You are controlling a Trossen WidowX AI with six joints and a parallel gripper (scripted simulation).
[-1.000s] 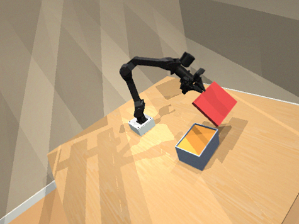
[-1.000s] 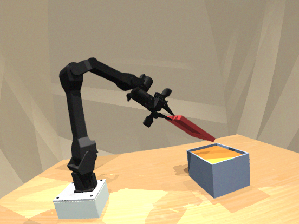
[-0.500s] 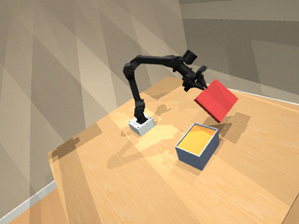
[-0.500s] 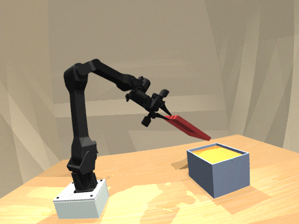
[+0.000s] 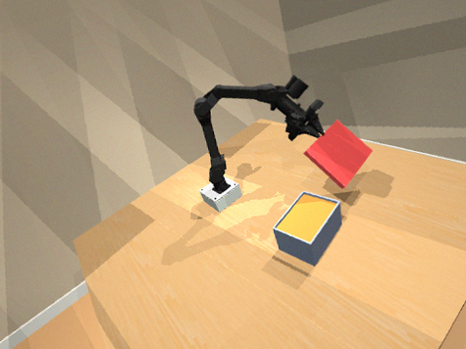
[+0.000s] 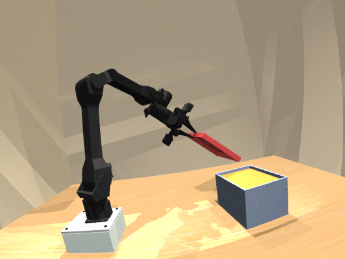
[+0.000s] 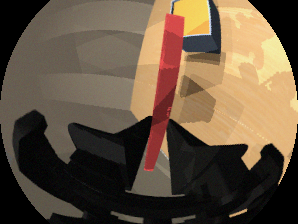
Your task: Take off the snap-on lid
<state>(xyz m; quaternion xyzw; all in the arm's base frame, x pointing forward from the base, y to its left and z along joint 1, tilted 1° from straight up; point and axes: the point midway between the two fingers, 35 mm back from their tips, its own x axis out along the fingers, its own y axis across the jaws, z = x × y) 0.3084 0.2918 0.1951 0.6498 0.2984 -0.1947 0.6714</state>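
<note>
My gripper [image 5: 322, 135] [image 6: 195, 135] [image 7: 158, 120] is shut on one edge of the red lid [image 5: 340, 154] [image 6: 215, 147] [image 7: 169, 65]. The lid is in the air, steeply tilted, its far edge lower than the held edge. In the top view its flat red face shows; in the exterior view part of its hollow underside shows. The storage box [image 5: 294, 249] [image 6: 267, 204] [image 7: 202, 44] stands upright on the table, open at the top, with a yellow-orange inside. The lid is apart from the box, above and behind it in the top view.
The wooden table [image 5: 214, 308] [image 6: 175, 238] carries the box and the arm's white base [image 5: 222, 198] [image 6: 90, 241]. The base stands to the left of the box in the top and exterior views. The table's right edge shows in the top view. Shadows of arm and lid fall on the table.
</note>
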